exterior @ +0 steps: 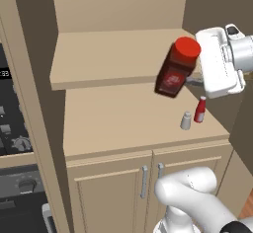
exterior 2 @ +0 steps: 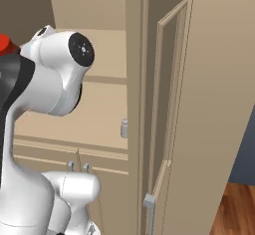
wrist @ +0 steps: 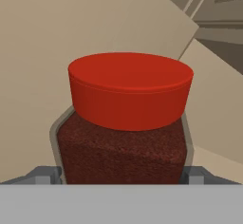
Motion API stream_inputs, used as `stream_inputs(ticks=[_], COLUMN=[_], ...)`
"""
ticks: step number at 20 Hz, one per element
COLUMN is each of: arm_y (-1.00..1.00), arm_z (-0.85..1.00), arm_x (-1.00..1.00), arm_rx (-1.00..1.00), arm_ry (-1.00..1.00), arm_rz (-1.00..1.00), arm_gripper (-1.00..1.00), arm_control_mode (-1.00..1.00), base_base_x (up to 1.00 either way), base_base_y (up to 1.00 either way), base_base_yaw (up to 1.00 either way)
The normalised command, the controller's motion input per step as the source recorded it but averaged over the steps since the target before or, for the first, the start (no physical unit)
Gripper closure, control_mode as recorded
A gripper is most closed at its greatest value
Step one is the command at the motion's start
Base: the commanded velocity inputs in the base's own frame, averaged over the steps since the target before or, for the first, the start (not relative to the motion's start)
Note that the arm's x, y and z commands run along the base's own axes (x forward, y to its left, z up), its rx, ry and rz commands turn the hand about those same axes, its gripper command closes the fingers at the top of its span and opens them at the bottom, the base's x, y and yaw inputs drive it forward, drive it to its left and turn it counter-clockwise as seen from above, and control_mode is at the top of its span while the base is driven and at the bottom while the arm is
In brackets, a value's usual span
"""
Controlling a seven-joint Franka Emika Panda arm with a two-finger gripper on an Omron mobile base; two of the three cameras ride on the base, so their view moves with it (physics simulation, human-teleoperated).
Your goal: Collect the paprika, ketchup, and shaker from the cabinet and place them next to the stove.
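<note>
Holding paprika pinched in my tool, lifted tilted off the cabinet shelf. Ketchup and shaker remain there; nothing by stove yet.

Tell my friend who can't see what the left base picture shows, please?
A white robot arm's gripper holds the paprika, tilted, in the air in front of a beige cabinet, its jaws closed on the jar. The little grey shaker and the red ketchup stand close together on the shelf below.
</note>
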Motion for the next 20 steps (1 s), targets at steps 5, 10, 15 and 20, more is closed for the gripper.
stream_inputs(ticks=[5,10,15,20], arm_y=[-0.03,0.0,0.0,0.0], arm_z=[-0.15,-0.1,0.0,0.0], arm_x=[-0.44,-0.35,-0.1,0.0], arm_rx=[0.0,0.0,0.0,0.0], arm_ry=[0.0,0.0,0.0,0.0], arm_rz=[0.01,0.01,0.0,0.0], arm_gripper=[1.0,1.0,1.0,1.0], arm_control_mode=[-1.0,-1.0,1.0,1.0], base_base_x=[0.0,0.0,-0.55,-0.9], base_base_y=[0.0,0.0,0.0,0.0], base_base_yaw=[0.0,0.0,0.0,0.0])
